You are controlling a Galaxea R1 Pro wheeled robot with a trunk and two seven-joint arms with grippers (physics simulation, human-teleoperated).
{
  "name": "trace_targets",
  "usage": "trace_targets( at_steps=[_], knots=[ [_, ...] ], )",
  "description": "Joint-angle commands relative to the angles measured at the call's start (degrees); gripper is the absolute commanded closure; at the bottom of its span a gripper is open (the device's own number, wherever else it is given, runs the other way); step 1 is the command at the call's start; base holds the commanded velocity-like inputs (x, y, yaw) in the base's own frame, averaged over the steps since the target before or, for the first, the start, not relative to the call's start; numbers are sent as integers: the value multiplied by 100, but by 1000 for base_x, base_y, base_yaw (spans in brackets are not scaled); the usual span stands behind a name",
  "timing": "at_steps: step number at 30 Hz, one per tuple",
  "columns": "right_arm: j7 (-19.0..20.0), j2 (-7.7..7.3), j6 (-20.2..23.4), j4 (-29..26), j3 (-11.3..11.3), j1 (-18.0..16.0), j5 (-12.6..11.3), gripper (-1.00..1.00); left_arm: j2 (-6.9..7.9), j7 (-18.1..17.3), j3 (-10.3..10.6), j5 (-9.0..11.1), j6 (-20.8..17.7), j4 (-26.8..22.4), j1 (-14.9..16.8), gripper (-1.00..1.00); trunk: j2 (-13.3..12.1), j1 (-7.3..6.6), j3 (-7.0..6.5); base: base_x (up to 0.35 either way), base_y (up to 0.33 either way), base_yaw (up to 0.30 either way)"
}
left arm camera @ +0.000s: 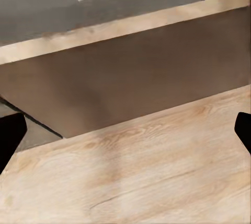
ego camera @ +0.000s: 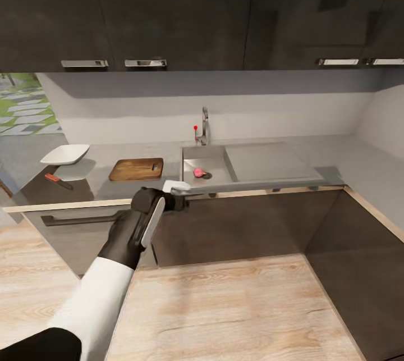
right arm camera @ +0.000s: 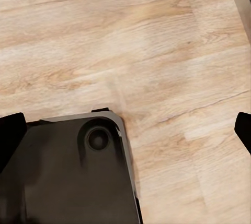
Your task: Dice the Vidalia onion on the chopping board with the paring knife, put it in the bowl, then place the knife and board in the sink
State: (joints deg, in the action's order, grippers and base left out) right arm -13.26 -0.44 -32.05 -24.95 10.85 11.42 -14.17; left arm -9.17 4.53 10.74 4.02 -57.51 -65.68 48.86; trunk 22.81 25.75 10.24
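The Vidalia onion point(ego camera: 197, 172) lies in the sink point(ego camera: 269, 162) basin beside the round drain. Left of the sink, the chopping board point(ego camera: 136, 169) rests flat on the countertop point(ego camera: 359, 167). Further left stand the white bowl point(ego camera: 65, 154) and, in front of it, the paring knife point(ego camera: 58, 181). My left gripper point(ego camera: 177, 187) hovers at the counter's front edge, just short of the sink's near left corner. Its fingertips point(left arm camera: 10, 138) stand wide apart with nothing between them. My right gripper point(right arm camera: 125, 130) is open too, hanging over the wooden floor.
A chrome faucet point(ego camera: 203, 125) with a red-tipped lever rises behind the basin. Dark upper cabinets point(ego camera: 168, 7) hang above, and dark lower cabinet fronts point(ego camera: 235, 226) sit under the counter. The counter turns a corner at the right. My dark base point(right arm camera: 73, 177) shows below the right gripper.
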Motion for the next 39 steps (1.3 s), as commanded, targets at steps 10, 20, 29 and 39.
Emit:
trace_targets(
  at_steps=[10,20,29,39],
  knots=[
    [-37,0,-12,-10,48,0,-58,-100,2,32,24,375,-32,587,629,-100,11,3,12,0,0,0],
    [-37,0,-12,-10,48,0,-59,-100,99,3,436,407,-48,466,651,-100,11,3,12,0,0,0],
    [-37,0,-12,-5,57,0,-51,-100,126,4,555,407,-49,378,652,-100,11,3,12,152,-28,0],
    [-37,0,-12,-2,57,0,-50,-100,126,11,553,407,-41,427,656,-100,11,3,12,310,-98,0]
  ],
)
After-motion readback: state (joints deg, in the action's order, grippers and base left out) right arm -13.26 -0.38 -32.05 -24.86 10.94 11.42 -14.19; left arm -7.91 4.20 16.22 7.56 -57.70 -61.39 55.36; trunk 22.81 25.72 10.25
